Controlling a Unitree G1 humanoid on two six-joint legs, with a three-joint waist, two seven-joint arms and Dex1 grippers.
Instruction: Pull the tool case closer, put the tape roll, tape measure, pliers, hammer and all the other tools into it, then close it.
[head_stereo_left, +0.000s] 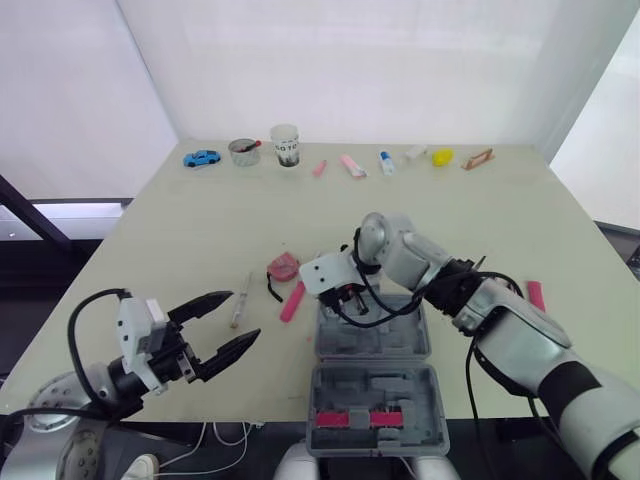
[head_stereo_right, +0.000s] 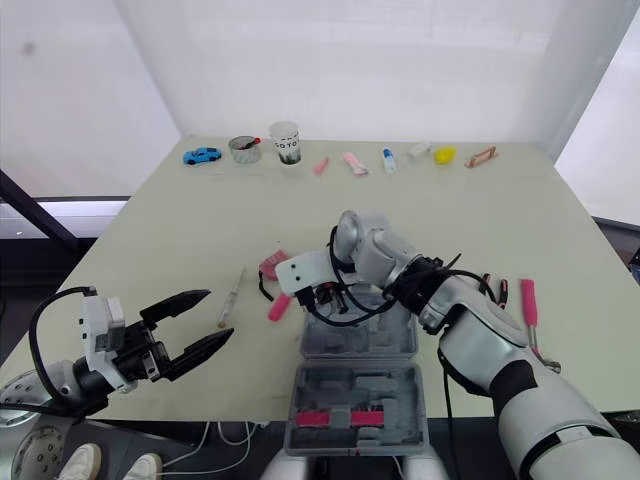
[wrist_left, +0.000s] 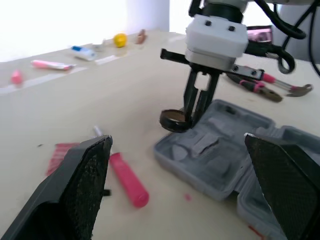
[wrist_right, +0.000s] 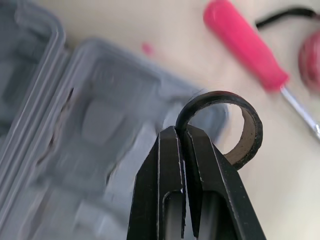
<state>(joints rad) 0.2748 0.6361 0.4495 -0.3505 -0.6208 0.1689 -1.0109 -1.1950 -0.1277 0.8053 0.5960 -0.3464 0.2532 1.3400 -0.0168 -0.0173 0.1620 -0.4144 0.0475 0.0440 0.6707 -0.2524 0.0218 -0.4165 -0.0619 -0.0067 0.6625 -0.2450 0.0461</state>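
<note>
The grey tool case (head_stereo_left: 372, 345) lies open at the table's front edge, with a pink strip (head_stereo_left: 358, 418) in its near half. My right gripper (wrist_right: 181, 131) is shut on the rim of a black tape roll (wrist_right: 245, 131), hanging just above the case's far left corner (wrist_left: 172, 150). A pink screwdriver (head_stereo_left: 292, 300) and a red tape measure (head_stereo_left: 283, 266) lie left of the case. Right of the case are pink-handled pliers (wrist_left: 255, 82) and a hammer (wrist_left: 295, 90). Left of the case, my left gripper (head_stereo_left: 222, 328) stands open and holds nothing.
A thin metal tool (head_stereo_left: 240, 298) lies left of the screwdriver. Along the table's far edge stand a blue toy car (head_stereo_left: 201, 158), a bowl (head_stereo_left: 243, 151), a cup (head_stereo_left: 286, 145), several small pink items and a yellow object (head_stereo_left: 441, 156).
</note>
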